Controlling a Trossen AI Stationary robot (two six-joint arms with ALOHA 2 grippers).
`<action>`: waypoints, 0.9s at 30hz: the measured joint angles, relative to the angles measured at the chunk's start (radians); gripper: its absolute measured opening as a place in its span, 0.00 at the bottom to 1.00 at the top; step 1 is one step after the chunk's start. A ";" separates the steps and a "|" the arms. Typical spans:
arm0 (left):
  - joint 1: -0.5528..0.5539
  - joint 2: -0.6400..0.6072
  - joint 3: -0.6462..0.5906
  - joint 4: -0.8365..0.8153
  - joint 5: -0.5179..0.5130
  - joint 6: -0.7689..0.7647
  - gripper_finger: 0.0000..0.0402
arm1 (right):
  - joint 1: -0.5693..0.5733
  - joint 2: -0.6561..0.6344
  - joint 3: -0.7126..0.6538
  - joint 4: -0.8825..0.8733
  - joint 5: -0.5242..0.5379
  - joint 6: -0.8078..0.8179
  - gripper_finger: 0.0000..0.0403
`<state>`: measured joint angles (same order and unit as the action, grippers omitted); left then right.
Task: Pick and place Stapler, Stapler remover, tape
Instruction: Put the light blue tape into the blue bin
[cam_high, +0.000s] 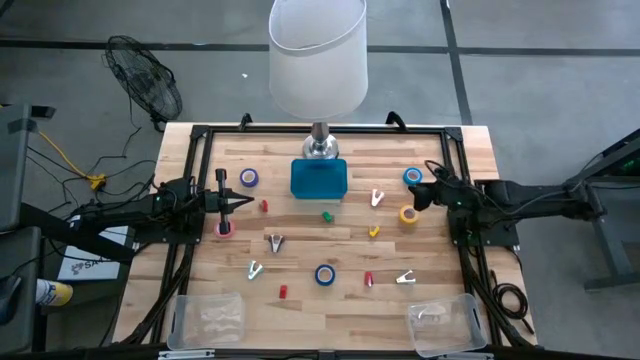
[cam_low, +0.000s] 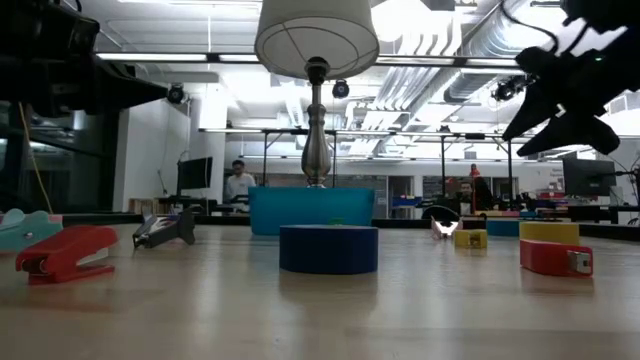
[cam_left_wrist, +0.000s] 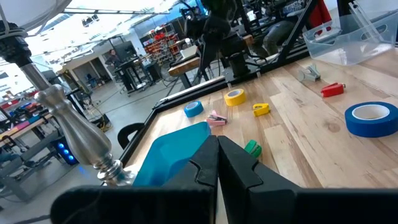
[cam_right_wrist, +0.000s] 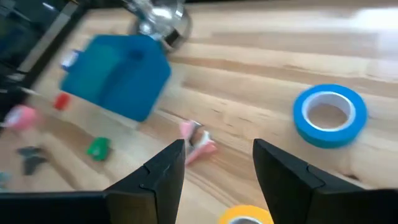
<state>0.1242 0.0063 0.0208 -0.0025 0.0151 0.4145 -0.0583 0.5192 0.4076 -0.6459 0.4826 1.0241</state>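
Note:
My left gripper (cam_high: 245, 203) hangs shut above the table's left part, between a purple tape roll (cam_high: 248, 178) and a pink one (cam_high: 224, 228); its fingers (cam_left_wrist: 217, 152) are closed on nothing. My right gripper (cam_high: 418, 195) hovers open over the right part, between a blue tape roll (cam_high: 412, 177) and a yellow one (cam_high: 408, 214). Its wrist view shows that blue roll (cam_right_wrist: 329, 115) and a pink-white staple remover (cam_right_wrist: 198, 142) ahead. Another blue roll (cam_high: 325, 274) lies flat near the middle. Small red (cam_high: 264, 206), green (cam_high: 327, 215) and yellow (cam_high: 373, 231) staplers and several staple removers (cam_high: 275, 242) lie scattered.
A blue box (cam_high: 319, 179) and a lamp (cam_high: 318, 60) stand at the far middle. Two clear containers sit at the near edge, one left (cam_high: 208, 320) and one right (cam_high: 443, 322). A black frame (cam_high: 200, 135) borders the tabletop. People show in the room behind.

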 joint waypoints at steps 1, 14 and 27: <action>0.000 0.000 0.000 0.000 0.000 0.000 0.00 | -0.024 0.032 0.017 -0.014 -0.025 -0.001 0.45; 0.000 0.000 0.000 0.000 0.000 0.000 0.00 | -0.306 0.432 0.218 -0.153 -0.330 -0.357 0.45; 0.000 0.000 0.000 0.000 0.000 0.000 0.00 | -0.501 0.796 0.444 -0.311 -0.340 -0.585 0.45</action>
<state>0.1246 0.0066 0.0212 -0.0025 0.0154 0.4145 -0.5597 1.3148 0.8519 -0.9574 0.1428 0.4394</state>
